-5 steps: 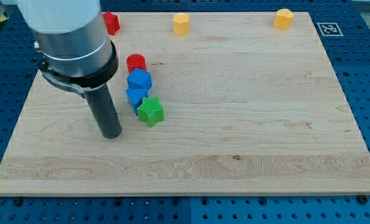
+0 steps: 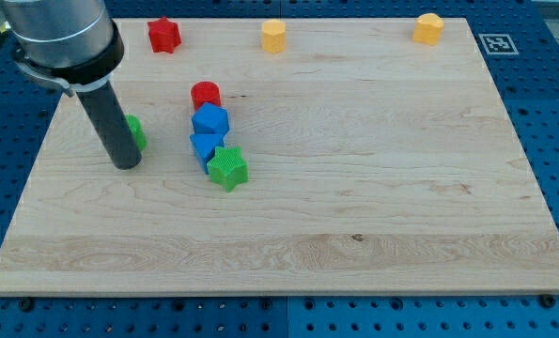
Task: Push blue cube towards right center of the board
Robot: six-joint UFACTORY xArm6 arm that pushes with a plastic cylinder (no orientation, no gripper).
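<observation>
The blue cube (image 2: 210, 120) sits left of the board's middle, in a tight column with a red cylinder (image 2: 205, 95) above it, a smaller blue block (image 2: 205, 145) below it and a green star (image 2: 228, 167) at the bottom. My tip (image 2: 126, 163) rests on the board to the left of this column, well apart from the blue cube. The rod partly hides a green block (image 2: 135, 132) just behind it.
A red star (image 2: 163, 35) lies at the top left. A yellow block (image 2: 274, 36) lies at the top centre and another yellow block (image 2: 428, 28) at the top right. The wooden board (image 2: 373, 188) ends at blue pegboard on all sides.
My tip has moved left and slightly up, away from the blue cube's column. The green block has come into view and the red star now shows whole. No block has moved.
</observation>
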